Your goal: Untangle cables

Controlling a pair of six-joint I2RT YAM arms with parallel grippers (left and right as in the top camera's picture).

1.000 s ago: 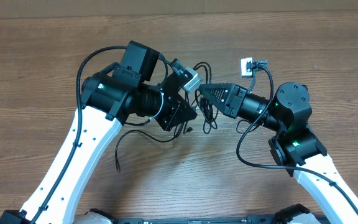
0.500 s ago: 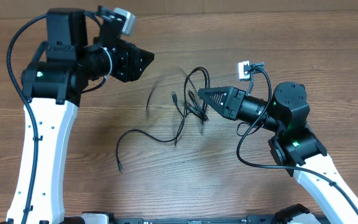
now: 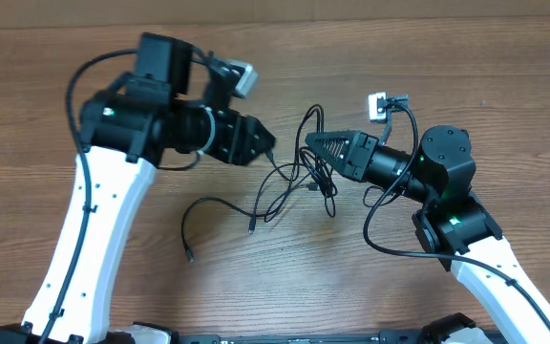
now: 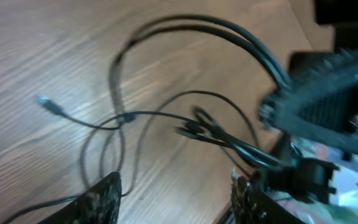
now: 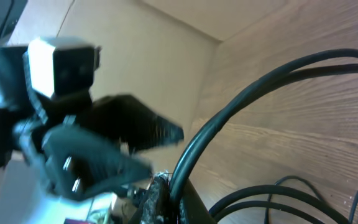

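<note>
Wood-grain table [image 3: 466, 67] carries the cables [image 3: 289, 186] at its middle, a loose tangle with one loop standing up over the right gripper [image 3: 307, 141], whose jaws are pinched together on the strands, and a free plug end [image 3: 252, 229] trailing toward the near left. Against half a second ago the tangle has sagged and spread wider, and that plug end lies about where it did. Beyond it, the left gripper [image 3: 268, 145], then drawn off to the far left, has swung back in just beside the tangle, its fingers [image 4: 101, 199] apart with the strands lying ahead of them.
</note>
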